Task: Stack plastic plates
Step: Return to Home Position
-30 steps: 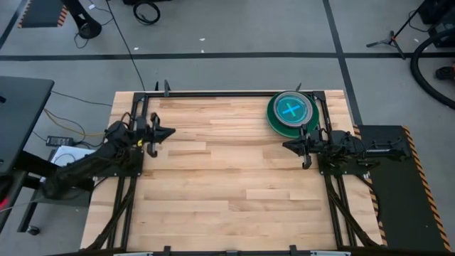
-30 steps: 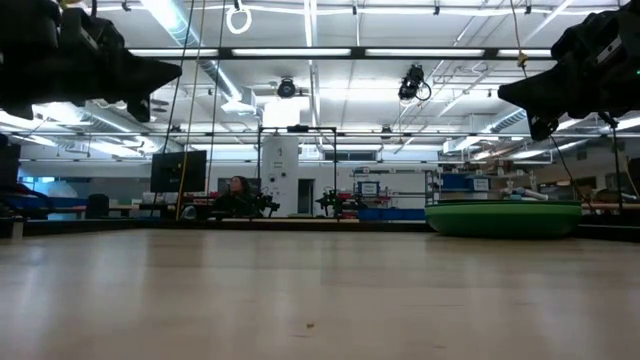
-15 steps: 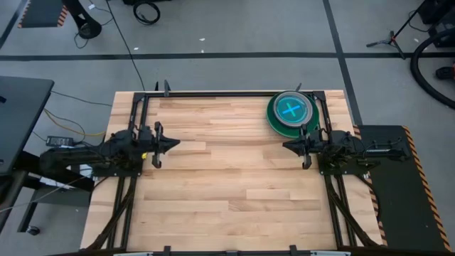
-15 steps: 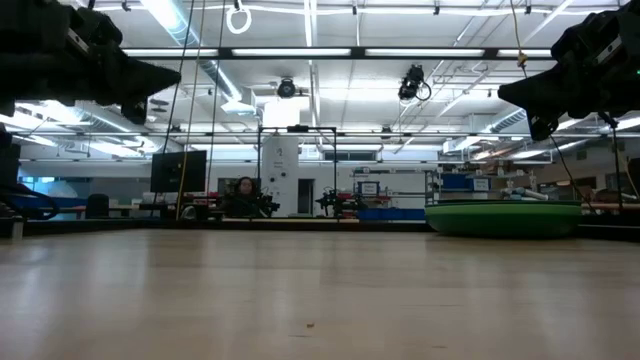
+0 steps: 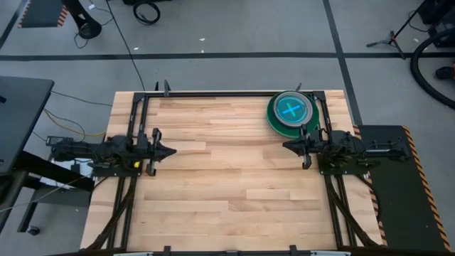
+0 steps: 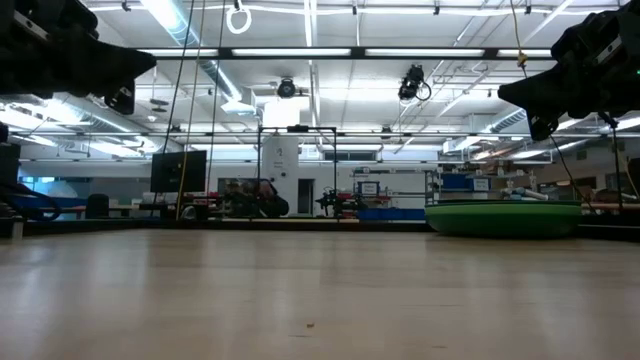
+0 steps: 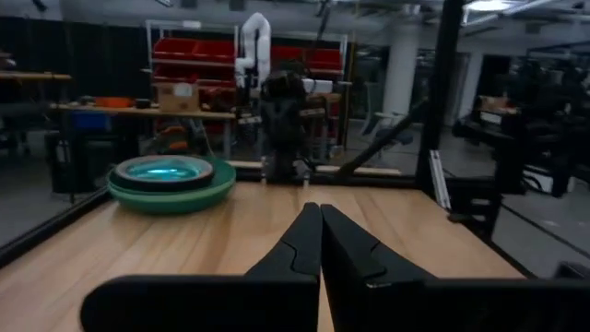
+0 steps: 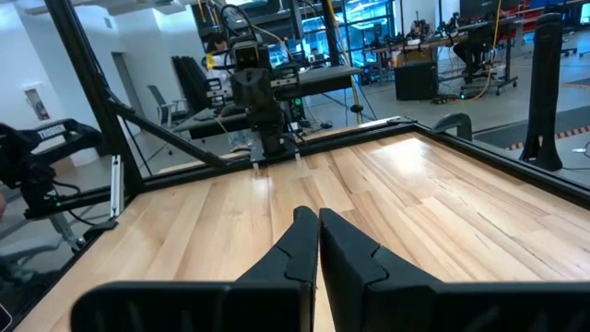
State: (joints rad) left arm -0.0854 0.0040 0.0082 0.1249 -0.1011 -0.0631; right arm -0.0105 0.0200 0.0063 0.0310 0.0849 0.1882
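Observation:
The plastic plates stand in one stack (image 5: pixel 291 112) at the table's far right corner. A large green plate rests on the wood at the bottom, darker and pale rims lie above it, and a translucent blue plate is on top. The stack also shows in the low view (image 6: pixel 503 218) and the left wrist view (image 7: pixel 172 182). My left gripper (image 5: pixel 173 151) (image 7: pixel 320 217) hovers shut above the table's left side, pointing right. My right gripper (image 5: pixel 285 146) (image 8: pixel 317 221) hovers shut just nearer than the stack, pointing left. Neither touches a plate.
A black metal frame (image 5: pixel 227 93) runs along the table's far edge and both sides, with a post beside the stack. Bare wood (image 5: pixel 227 185) spreads across the middle and near part of the table. The left arm (image 8: pixel 253 92) stands opposite in the right wrist view.
My left gripper has swung toward the table's near edge as its arm turned from a slant to lie level across the left edge; it stayed shut. The right arm and the stack have kept still.

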